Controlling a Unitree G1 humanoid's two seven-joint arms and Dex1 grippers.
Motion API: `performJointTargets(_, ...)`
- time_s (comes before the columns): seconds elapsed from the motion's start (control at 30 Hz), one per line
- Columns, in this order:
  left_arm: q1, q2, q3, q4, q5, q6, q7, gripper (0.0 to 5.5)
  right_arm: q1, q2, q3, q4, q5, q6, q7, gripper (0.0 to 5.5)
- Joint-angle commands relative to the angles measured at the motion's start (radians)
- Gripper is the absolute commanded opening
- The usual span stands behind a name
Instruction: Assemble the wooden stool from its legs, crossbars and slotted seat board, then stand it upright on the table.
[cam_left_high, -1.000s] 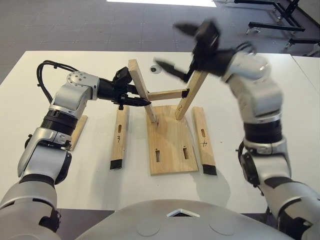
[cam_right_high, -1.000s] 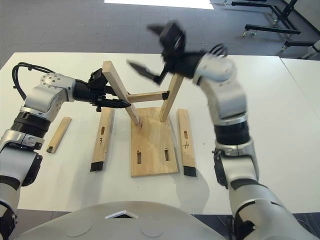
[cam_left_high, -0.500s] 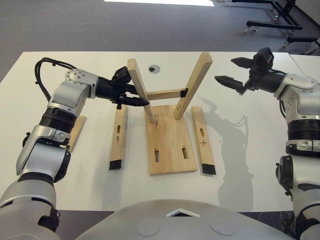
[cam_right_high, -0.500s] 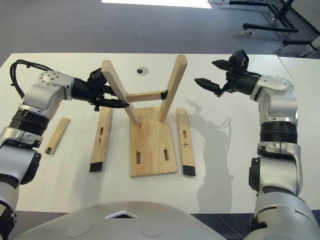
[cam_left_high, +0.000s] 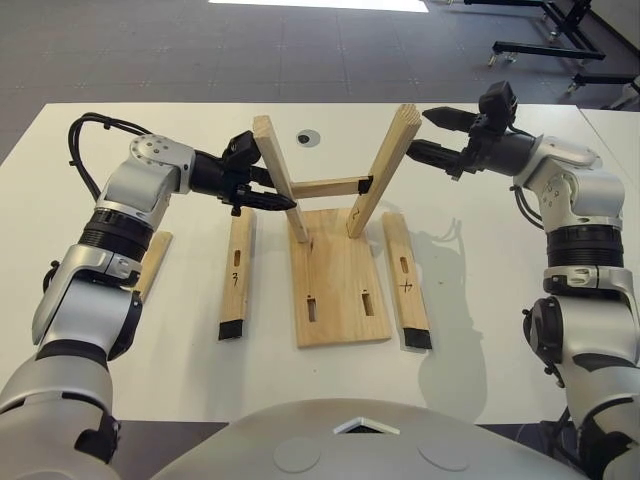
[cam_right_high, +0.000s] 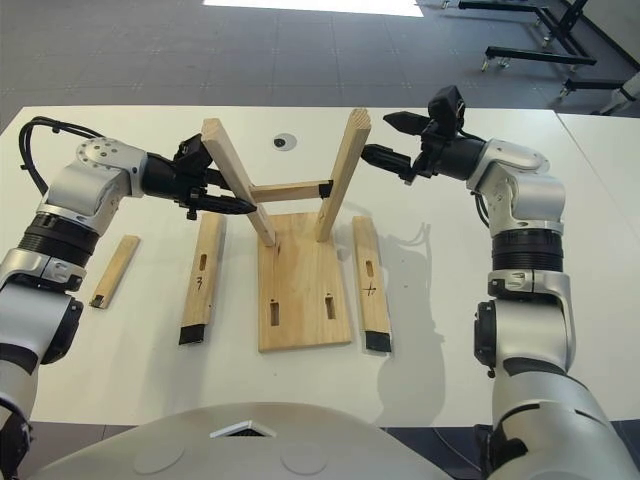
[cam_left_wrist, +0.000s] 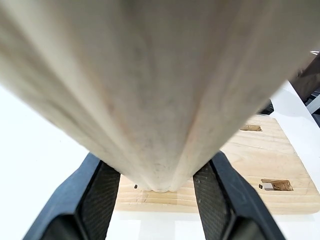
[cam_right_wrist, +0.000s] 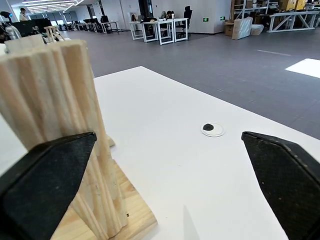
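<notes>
Left gripper (cam_left_high: 268, 198): jaws clamped on the left leg (cam_left_high: 278, 170), which fills the space between them about mid-length. Right gripper (cam_left_high: 420, 132): jaws spread wide, holding nothing; the right leg (cam_left_high: 385, 170) has its top end just beside one finger, not centred between them. Both legs stand tilted in the far slots of the seat board (cam_left_high: 340, 300), joined by a crossbar (cam_left_high: 330, 187). My judgement: centre the right leg's top between the open jaws before closing, then press along each leg's axis while the left grip braces the frame. Left forearm reaches in level; right arm is raised, elbow bent, gripper pointing inward.
</notes>
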Motion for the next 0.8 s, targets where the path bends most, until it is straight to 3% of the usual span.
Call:
performJointTargets(0.03,0.047,0.024,-0.070,0.062,0.171,0.006,0.027,2.13,-0.019,-0.017,-0.011,-0.039,0.049,0.052,0.059,5.39)
performJointTargets(0.8,0.018,-0.084,-0.116,0.086,0.196,-0.028,0.028,2.13,0.003,0.144,0.162,-0.186,0.021,0.055,0.049,5.39)
